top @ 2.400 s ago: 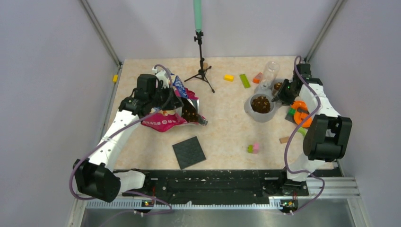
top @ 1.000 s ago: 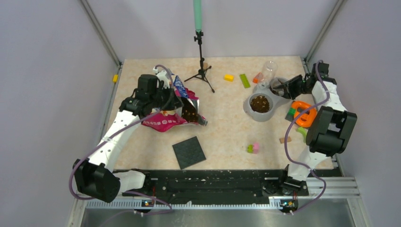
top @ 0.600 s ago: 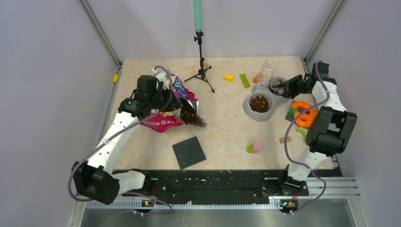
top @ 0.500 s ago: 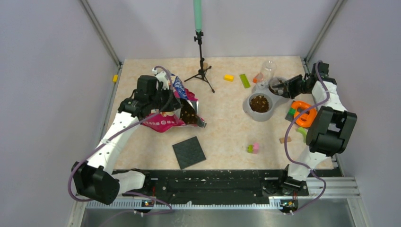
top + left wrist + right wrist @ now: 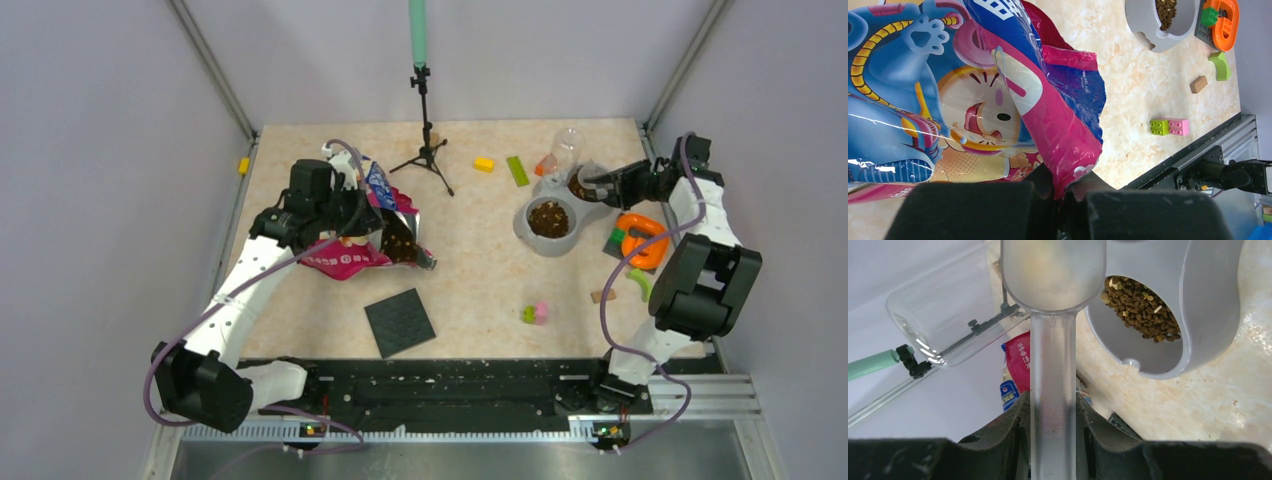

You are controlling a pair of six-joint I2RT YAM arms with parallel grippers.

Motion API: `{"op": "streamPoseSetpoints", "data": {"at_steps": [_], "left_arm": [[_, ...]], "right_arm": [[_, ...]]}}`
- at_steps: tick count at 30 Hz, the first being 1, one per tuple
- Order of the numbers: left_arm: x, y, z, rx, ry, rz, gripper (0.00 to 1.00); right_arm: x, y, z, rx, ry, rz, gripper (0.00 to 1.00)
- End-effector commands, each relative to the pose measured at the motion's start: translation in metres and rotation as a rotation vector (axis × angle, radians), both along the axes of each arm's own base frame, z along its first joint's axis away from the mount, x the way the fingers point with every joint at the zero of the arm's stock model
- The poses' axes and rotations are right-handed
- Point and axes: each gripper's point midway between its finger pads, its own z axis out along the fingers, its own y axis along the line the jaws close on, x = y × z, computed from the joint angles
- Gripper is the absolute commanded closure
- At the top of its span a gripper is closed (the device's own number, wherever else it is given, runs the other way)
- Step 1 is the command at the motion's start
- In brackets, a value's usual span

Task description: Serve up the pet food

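An overhead camera looked down over the whole table (image 5: 480, 270); both close wrist cameras shared the grey bowl (image 5: 1139, 20).

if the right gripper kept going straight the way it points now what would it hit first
Probably the rim of the grey plastic pet bowl: the right gripper holds a clear plastic scoop aimed across it. Height is unclear, so it might pass above.

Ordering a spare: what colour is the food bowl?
Grey; the bowl shows best in the right wrist view.
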Motion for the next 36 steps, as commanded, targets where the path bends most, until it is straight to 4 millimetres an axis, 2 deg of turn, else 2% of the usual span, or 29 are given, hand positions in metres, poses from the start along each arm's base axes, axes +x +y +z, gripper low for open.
{"op": "streamPoseSetpoints", "data": {"at_steps": [1,7,10,13,15,17,18,20,22,25,26,29,30,33,34,36], "left_arm": [[0.004,0.004,0.028,-0.013,-0.107,0.014,1.00],[0.002,0.004,0.029,-0.016,-0.107,0.018,1.00],[0.002,0.004,0.030,-0.018,-0.109,0.019,1.00],[0.002,0.005,0.032,-0.019,-0.116,0.021,1.00],[0.002,0.005,0.032,-0.017,-0.119,0.023,1.00],[0.003,0.005,0.033,-0.017,-0.120,0.023,1.00],[0.003,0.005,0.033,-0.016,-0.121,0.023,1.00],[0.002,0.005,0.033,-0.015,-0.121,0.021,1.00],[0.002,0.005,0.032,-0.015,-0.119,0.020,1.00],[0.002,0.005,0.033,-0.016,-0.120,0.019,1.00],[0.002,0.005,0.032,-0.015,-0.119,0.020,1.00],[0.004,0.005,0.033,-0.015,-0.125,0.025,1.00],[0.005,0.004,0.033,-0.018,-0.127,0.023,1.00],[0.007,0.002,0.035,-0.029,-0.125,0.020,1.00],[0.008,0.001,0.035,-0.033,-0.124,0.019,1.00],[0.007,-0.001,0.037,-0.044,-0.127,0.012,1.00]], "right_arm": [[-0.003,-0.001,0.032,0.048,-0.071,-0.034,1.00],[-0.003,0.000,0.048,0.063,-0.116,-0.035,1.00],[-0.006,0.001,0.040,0.071,-0.093,-0.032,1.00],[-0.010,0.004,0.043,0.082,-0.103,-0.021,1.00],[-0.010,-0.005,0.042,0.014,-0.117,-0.049,1.00],[-0.016,-0.018,0.026,-0.040,-0.071,-0.067,1.00],[-0.019,-0.018,0.021,-0.024,-0.055,-0.048,1.00],[-0.024,-0.014,0.023,-0.024,-0.073,-0.008,1.00],[-0.027,-0.021,0.039,-0.117,-0.123,-0.017,1.00],[-0.032,-0.041,0.072,-0.337,-0.204,-0.050,1.00],[-0.034,-0.049,0.086,-0.408,-0.235,-0.075,1.00],[-0.040,-0.053,0.137,-0.589,-0.407,-0.097,1.00],[-0.042,-0.048,0.155,-0.666,-0.464,-0.094,1.00],[-0.046,0.000,0.202,-0.941,-0.646,-0.008,1.00],[-0.047,0.015,0.211,-1.005,-0.694,0.020,1.00],[-0.049,0.049,0.209,-1.056,-0.749,0.106,1.00]]}}
